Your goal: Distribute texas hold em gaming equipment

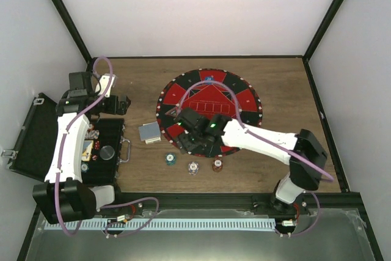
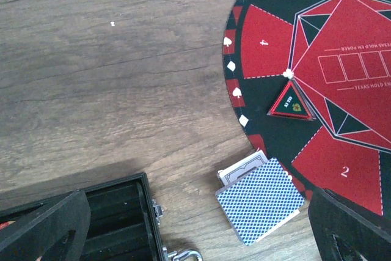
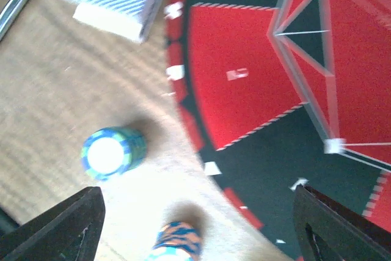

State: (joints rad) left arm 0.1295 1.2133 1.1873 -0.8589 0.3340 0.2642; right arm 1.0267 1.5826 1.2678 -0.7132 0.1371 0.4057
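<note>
Now | left gripper (image 2: pixel 197 227) spread wide, empty, by card deck (image 2: pixel 259 200) | right gripper (image 3: pixel 198 227) spread wide, empty, near blue chip stack (image 3: pixel 113 151)

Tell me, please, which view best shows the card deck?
The left wrist view: the card deck lies whole and sharp, its patterned back clear. The top view shows it small; the right wrist view blurs and crops it.

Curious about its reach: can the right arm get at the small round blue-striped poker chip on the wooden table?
Probably yes: the open right pincer hangs close above the blue-striped poker chip, with nothing between them.
</note>
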